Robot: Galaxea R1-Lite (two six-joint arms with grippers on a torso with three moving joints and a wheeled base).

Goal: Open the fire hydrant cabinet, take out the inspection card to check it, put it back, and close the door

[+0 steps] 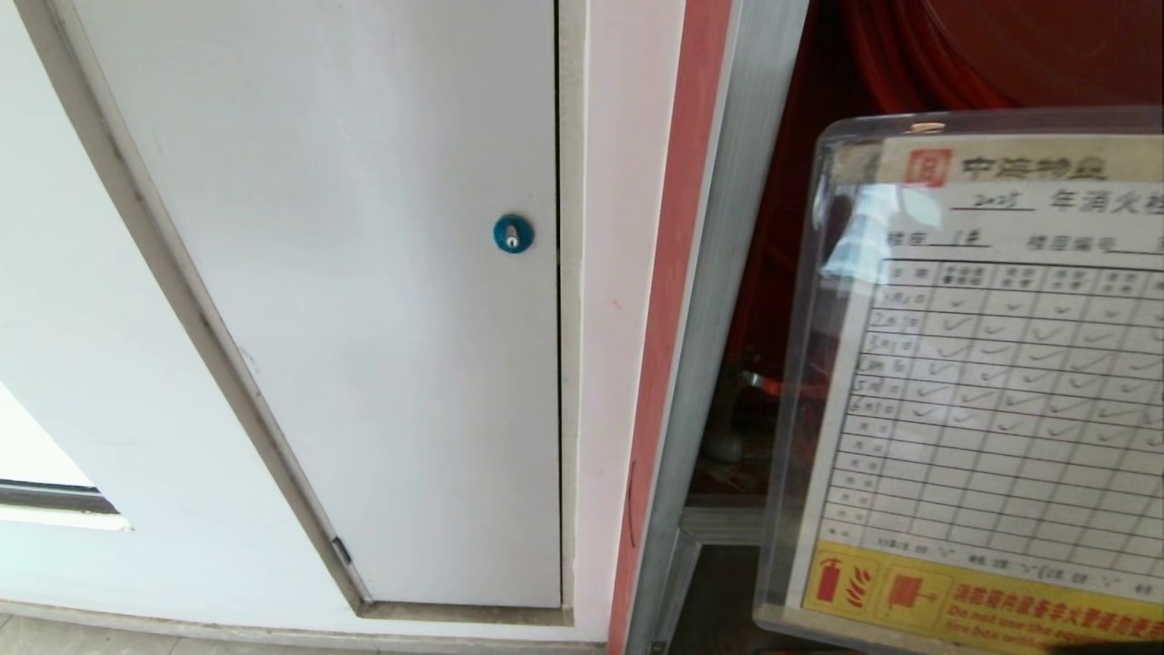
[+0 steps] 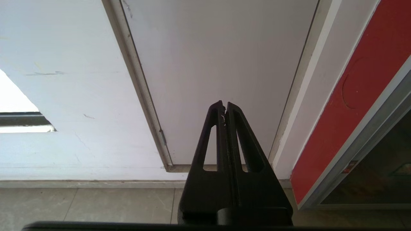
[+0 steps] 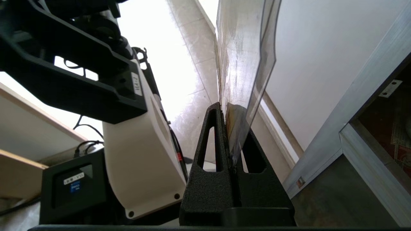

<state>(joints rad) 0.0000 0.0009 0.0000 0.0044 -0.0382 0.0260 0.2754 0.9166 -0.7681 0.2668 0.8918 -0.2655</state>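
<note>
The inspection card [image 1: 991, 382], a ticked grid sheet in a clear sleeve with a yellow strip at its lower edge, is held upright close before the head camera on the right. My right gripper [image 3: 226, 109] is shut on the card's [image 3: 244, 57] lower edge, seen edge-on in the right wrist view. Behind the card the fire hydrant cabinet [image 1: 727, 273] stands open, showing its silver frame and red inside. The door is out of view. My left gripper [image 2: 224, 104] is shut and empty, low down and pointing at the white wall panel.
Left of the cabinet is a plain white panel door [image 1: 364, 273] with a blue round lock [image 1: 514, 234]. A red strip [image 2: 346, 122] borders the cabinet frame [image 2: 369, 134]. Tiled floor [image 2: 96, 205] runs along the wall. My own white body [image 3: 138, 144] is close beside the right arm.
</note>
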